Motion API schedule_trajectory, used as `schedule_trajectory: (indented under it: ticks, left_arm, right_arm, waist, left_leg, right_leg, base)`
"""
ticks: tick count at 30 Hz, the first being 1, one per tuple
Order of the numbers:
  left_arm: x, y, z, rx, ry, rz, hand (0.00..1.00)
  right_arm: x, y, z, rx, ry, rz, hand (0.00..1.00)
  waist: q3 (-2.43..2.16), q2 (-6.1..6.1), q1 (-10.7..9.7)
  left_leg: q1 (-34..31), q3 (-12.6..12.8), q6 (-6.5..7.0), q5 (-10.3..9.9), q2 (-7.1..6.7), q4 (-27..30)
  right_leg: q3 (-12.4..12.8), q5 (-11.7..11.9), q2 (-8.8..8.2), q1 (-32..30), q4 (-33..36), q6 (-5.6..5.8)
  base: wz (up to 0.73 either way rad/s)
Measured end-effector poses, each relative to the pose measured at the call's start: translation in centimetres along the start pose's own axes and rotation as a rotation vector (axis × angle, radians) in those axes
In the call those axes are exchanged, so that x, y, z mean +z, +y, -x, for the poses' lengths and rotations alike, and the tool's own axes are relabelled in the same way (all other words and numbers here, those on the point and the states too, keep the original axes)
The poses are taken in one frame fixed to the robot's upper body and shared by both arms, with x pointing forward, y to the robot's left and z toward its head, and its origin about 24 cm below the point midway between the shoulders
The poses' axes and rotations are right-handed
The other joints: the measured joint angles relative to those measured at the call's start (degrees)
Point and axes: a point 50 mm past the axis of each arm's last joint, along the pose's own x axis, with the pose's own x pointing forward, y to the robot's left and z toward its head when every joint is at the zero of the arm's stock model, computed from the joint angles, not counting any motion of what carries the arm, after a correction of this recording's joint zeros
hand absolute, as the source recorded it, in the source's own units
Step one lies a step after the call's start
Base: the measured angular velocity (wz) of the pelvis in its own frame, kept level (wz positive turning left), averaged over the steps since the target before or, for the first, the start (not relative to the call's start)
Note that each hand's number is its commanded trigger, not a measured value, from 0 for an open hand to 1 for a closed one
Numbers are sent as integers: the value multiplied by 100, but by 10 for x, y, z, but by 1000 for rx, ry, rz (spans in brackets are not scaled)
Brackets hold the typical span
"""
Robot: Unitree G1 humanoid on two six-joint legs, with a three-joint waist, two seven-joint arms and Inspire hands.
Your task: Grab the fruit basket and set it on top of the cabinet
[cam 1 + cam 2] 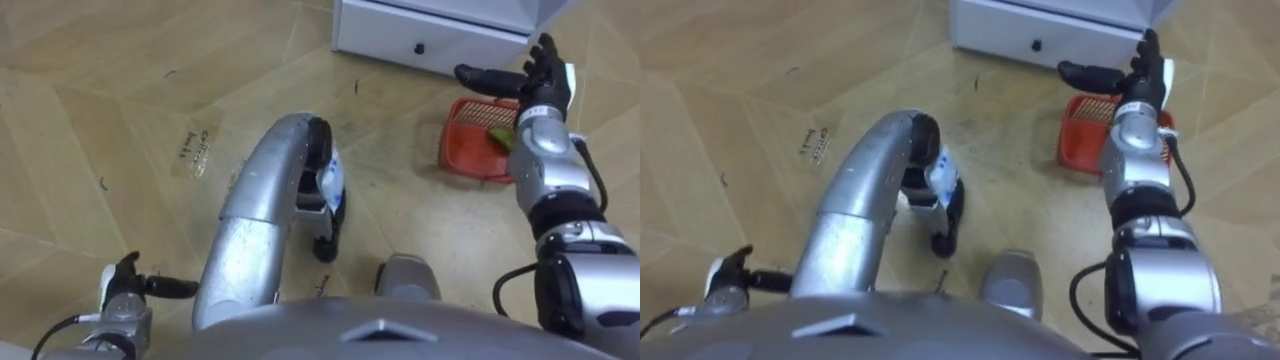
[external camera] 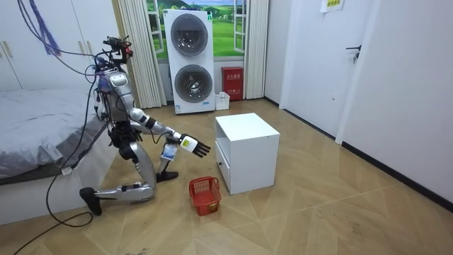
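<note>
Kneeling on floor. Right robot hand (image 1: 538, 82) spread, held above red fruit basket (image 1: 470, 148) beside white cabinet (image 1: 430, 30). Left robot hand (image 1: 125, 292) low, open

basket (image 1: 478, 150) on floor (image 1: 100, 100) before cabinet (image 1: 430, 25), right hand (image 1: 535, 75) above it

Pale wood floor (image 2: 318, 212) in a herringbone pattern. A grey-covered bed (image 2: 35, 131) sits on the left. Stacked washing machines (image 2: 190, 60) stand at the far wall beside curtains (image 2: 138, 49). A white cabinet (image 2: 245, 152) stands mid-room, with a white door (image 2: 361, 64) on the right.
</note>
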Motion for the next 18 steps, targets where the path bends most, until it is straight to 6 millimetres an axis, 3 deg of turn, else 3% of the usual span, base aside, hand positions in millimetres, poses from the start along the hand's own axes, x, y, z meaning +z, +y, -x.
schedule_trajectory:
  ticks: [1, 2, 3, 4, 5, 6, 7, 8, 9, 10, 11, 13, 15, 16, 18]
  left_arm:
    - [-10, -1, 2, -6, 22, -8, 0]
    - [-19, 1, 4, -4, 46, -16, 0]
    - [-25, 2, 5, 5, 65, -34, 0]
    - [-25, -2, 6, -2, 63, -47, 0]
    - [-23, -4, 6, -9, 52, -58, 0]
    - [-19, -7, 6, -19, 28, -77, 0]
    - [-16, -6, 5, -12, 11, -63, 0]
    - [-15, -4, 5, -6, 7, -55, 0]
    - [-29, -2, 7, -1, 44, -54, 0]
    - [-33, 1, 8, 4, 56, -59, 0]
    - [-41, 2, 10, 12, 77, -67, 0]
    - [-41, -8, 12, -12, 73, -71, 0]
    - [-42, -8, 12, -12, 80, -73, 0]
    - [-42, -10, 12, -15, 87, -74, 0]
    - [-40, -15, 13, -33, 86, -67, 0]
  right_arm:
    - [0, 1, 0, 4, -2, 6, 0]
    - [-2, 2, 1, 4, 2, 6, 0]
    - [-10, 3, 5, -3, 23, 13, 0]
    - [-14, 1, 7, -23, 28, 31, 0]
    - [-14, -1, 7, -36, 26, 36, 0]
    - [-13, -2, 7, -57, 21, 45, 0]
    - [-12, -1, 7, -54, 11, 62, 0]
    - [-10, 1, 7, -46, 1, 67, 0]
    - [-7, 4, 8, -36, -17, 79, 0]
    - [-8, 6, 8, -33, -14, 82, 0]
    - [-9, 8, 9, -31, -9, 84, 0]
    - [0, -3, 9, -87, -62, 83, 0]
    - [7, -4, 10, -100, -94, 72, 0]
    - [10, -5, 10, -105, -115, 71, 0]
    - [11, -9, 9, -115, -121, 81, 0]
  waist:
    - [-44, 148, 43]
    - [-43, 154, 134]
    - [-68, -16, 187]
    - [-85, -71, 96]
    - [-106, -120, 59]
    - [-100, -148, -39]
    - [-60, -295, -282]
    - [-74, -255, -305]
    - [-114, -58, -175]
    - [-137, -129, -154]
    - [-137, -212, -217]
    - [-155, -214, -290]
    - [-156, -207, -368]
    - [-128, -161, -382]
    - [-180, -10, -353]
  left_leg:
    - [-90, -189, 164, -97, 8, 272]
    - [-111, -236, 280, -142, -11, 351]
    - [-125, -237, 327, -174, -148, 363]
    - [-122, -251, 311, -182, -319, 285]
    - [-112, -251, 264, -175, -363, 236]
    - [-108, -250, -48, -102, -437, 111]
    - [-111, -282, -186, -56, -436, 159]
    - [-93, -533, -73, -94, -382, 262]
    - [-113, -668, 188, -196, -197, 481]
    - [-117, -680, 214, -220, -228, 527]
    - [-135, -718, 177, -221, -412, 488]
    - [-103, -751, 47, -136, -426, 388]
    - [-60, -742, 17, -81, -376, 388]
    - [-66, -736, -60, -84, -331, 428]
    - [-63, -709, -126, -55, -178, 354]
  right_leg:
    - [-129, -39, -72, -2, 115, 72]
    - [-162, -40, -95, -19, 202, 79]
    - [-149, -36, -217, -75, 306, 81]
    - [-165, -18, -200, -119, 352, 79]
    - [-179, -3, -191, -156, 358, 60]
    - [-191, 51, -219, -219, 368, -24]
    - [-234, 84, -379, -224, 365, -59]
    - [-240, 56, -456, -245, 405, -36]
    - [-315, 14, -537, -262, 545, 63]
    - [-319, -7, -643, -289, 626, 97]
    - [-302, -62, -712, -315, 689, 104]
    - [-301, -148, -651, -286, 679, 57]
    - [-286, -370, -567, -119, 690, 1]
    - [-276, -516, -497, -73, 747, -24]
    - [-232, -533, -418, -144, 769, -46]
  base:
    - [-55]
    - [-74]
    - [-40]
    - [-15]
    - [19]
    - [35]
    - [27]
    - [-22]
    - [-61]
    - [-67]
    - [-25]
    - [6]
    - [15]
    - [4]
    - [-4]
